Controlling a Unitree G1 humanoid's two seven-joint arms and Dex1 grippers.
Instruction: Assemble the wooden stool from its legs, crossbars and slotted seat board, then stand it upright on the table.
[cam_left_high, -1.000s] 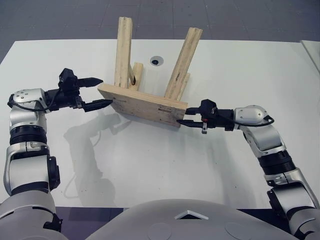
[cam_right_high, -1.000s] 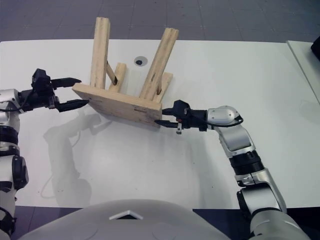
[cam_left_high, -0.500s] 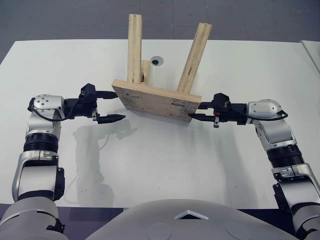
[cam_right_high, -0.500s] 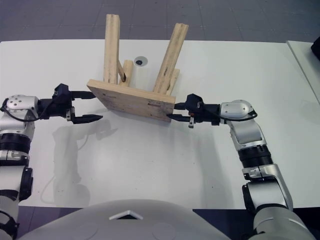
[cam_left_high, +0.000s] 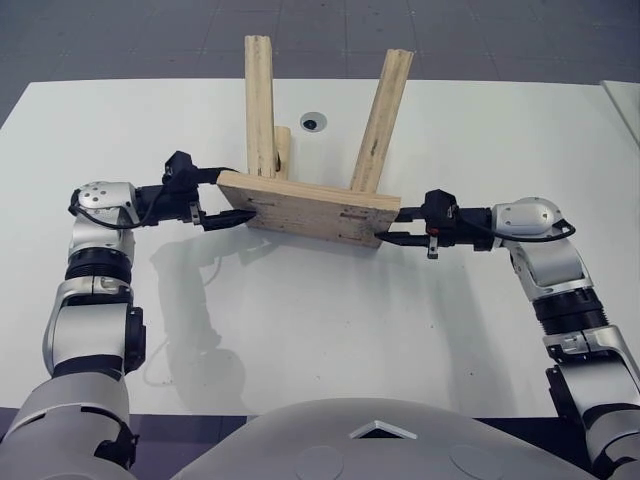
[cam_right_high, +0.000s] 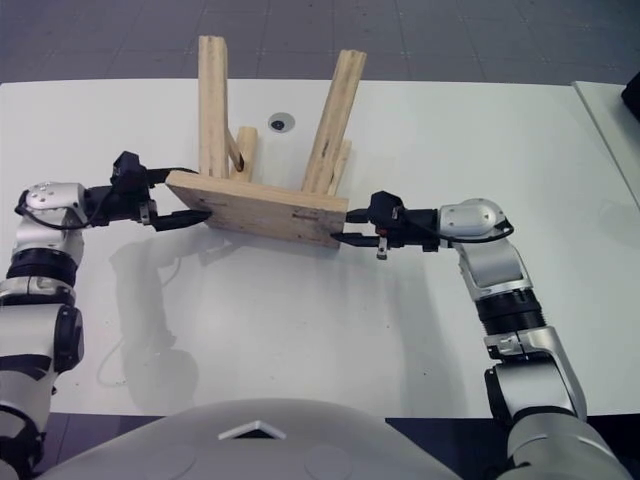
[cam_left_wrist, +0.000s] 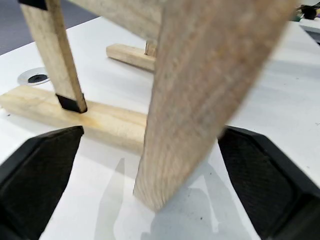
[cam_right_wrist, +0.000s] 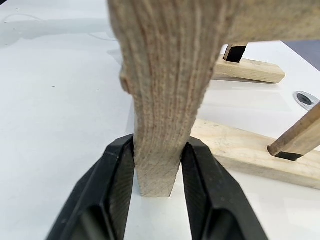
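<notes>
Both seat board (cam_left_high: 310, 208) ends engaged: right gripper (cam_left_high: 389, 227) clamped on edge, left gripper (cam_left_high: 238, 194) spread apart.

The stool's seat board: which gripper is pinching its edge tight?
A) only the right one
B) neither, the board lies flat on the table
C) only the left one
A: the right gripper is closed against both faces of the seat board at its edge, while the left gripper straddles the other end open, with gaps on either side.
</notes>
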